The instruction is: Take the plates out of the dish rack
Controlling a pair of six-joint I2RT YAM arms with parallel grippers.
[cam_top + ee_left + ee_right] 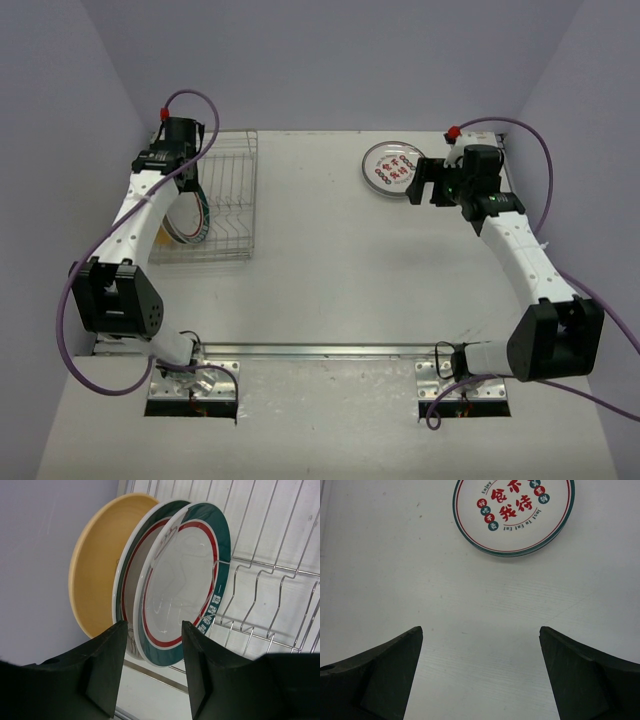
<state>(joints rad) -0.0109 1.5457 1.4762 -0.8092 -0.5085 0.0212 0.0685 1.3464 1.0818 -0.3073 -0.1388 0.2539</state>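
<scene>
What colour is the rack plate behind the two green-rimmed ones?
The plate is plain orange-tan, unpatterned; the left wrist view shows it best.

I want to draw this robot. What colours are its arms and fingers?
The left arm and right arm are white tubes with chunky black joints. A purple cable loops along each. The fingers are black, flat wedges.

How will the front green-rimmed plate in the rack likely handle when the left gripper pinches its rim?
The green-rimmed plate looks rigid and glossy, so it may slip in a rim pinch. It stands on edge in the dish rack, close beside the next plate, so pulling it could disturb that one.
</scene>
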